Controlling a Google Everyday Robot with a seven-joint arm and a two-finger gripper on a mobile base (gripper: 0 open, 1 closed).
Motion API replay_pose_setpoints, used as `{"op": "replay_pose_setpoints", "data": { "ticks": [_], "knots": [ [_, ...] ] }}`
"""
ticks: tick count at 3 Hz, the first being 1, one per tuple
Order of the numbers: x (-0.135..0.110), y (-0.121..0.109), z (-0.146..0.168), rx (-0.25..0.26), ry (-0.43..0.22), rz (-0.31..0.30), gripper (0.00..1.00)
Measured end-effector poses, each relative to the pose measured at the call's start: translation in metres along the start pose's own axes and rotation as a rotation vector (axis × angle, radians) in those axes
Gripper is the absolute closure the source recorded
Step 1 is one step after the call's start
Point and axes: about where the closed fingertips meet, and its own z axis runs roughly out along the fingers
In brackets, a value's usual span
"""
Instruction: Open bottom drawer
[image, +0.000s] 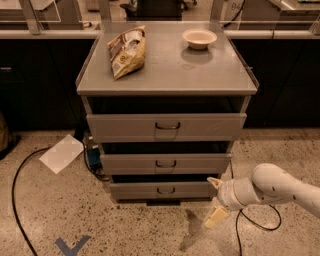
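A grey metal cabinet has three drawers. The bottom drawer (162, 190) has the narrowest, shortest front, with a small dark wire handle (165, 190) at its centre. It sits just above the floor and stands slightly forward. My gripper (215, 200) is at the end of the white arm coming in from the right. It hangs low by the drawer's right end, to the right of the handle. One cream finger (216, 216) points down toward the floor and the other (215, 182) sits up by the drawer's right corner, spread apart with nothing between them.
The middle drawer (165, 163) and the widest top drawer (166, 127) sit above. A snack bag (128, 51) and a white bowl (199, 38) lie on the cabinet top (165, 70). A white sheet (61, 153) and black cables (22, 200) lie on the floor at left; another cable (260, 220) loops under my arm.
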Motion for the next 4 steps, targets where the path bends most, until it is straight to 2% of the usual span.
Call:
{"op": "replay_pose_setpoints", "data": {
  "ticks": [1, 2, 3, 4],
  "knots": [
    [0.006, 0.004, 0.013, -0.021, -0.021, -0.006, 0.00],
    [0.015, 0.009, 0.054, -0.074, -0.073, -0.037, 0.00],
    [0.027, 0.009, 0.101, -0.114, -0.134, -0.038, 0.00],
    [0.042, 0.009, 0.139, -0.129, -0.170, -0.020, 0.00]
  ]
}}
